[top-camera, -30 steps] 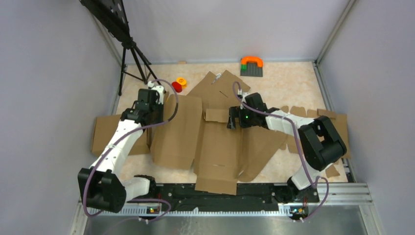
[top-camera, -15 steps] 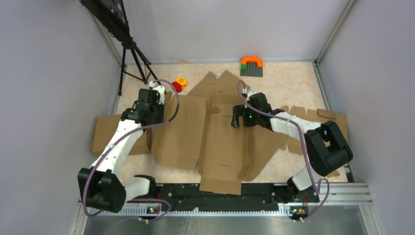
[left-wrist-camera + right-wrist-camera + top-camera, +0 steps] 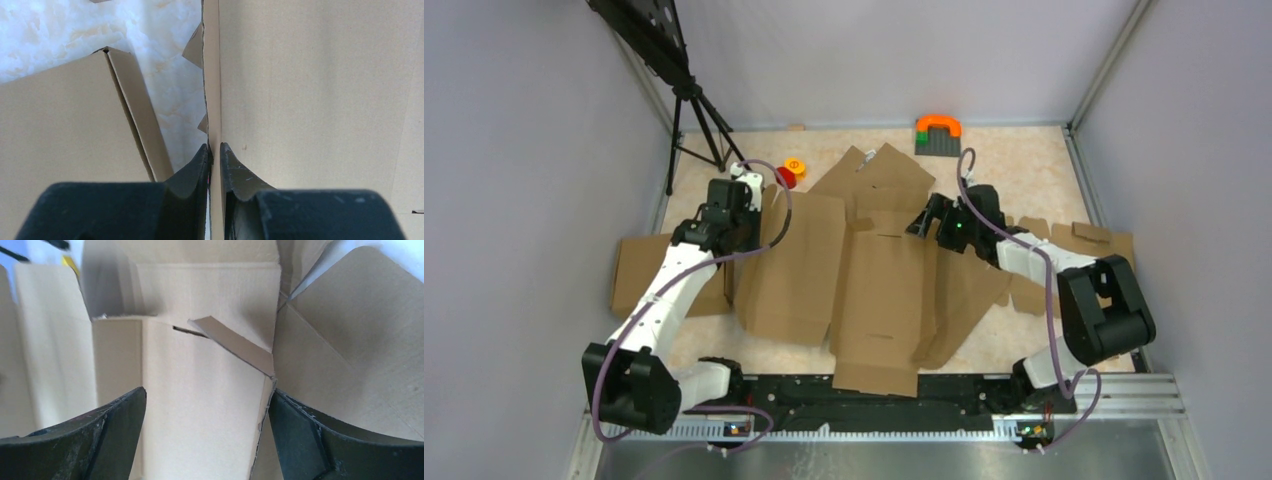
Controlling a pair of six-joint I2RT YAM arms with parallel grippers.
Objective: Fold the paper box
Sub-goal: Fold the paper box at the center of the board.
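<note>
My left end effector (image 3: 214,149) clamps the paper box (image 3: 879,290) by its left edge, while my right end effector (image 3: 207,392) hovers open above it.

You will find nothing legible here: the paper box (image 3: 879,290) shows plain brown board, and the mark on the yellow disc (image 3: 795,165), upper left, is too small to read.

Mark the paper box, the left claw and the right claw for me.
paper box (image 3: 879,290): top external view, flat centre panel.
left claw (image 3: 214,148): left wrist view, between fingertips pinching a box edge.
right claw (image 3: 206,392): right wrist view, gap between open fingertips.
</note>
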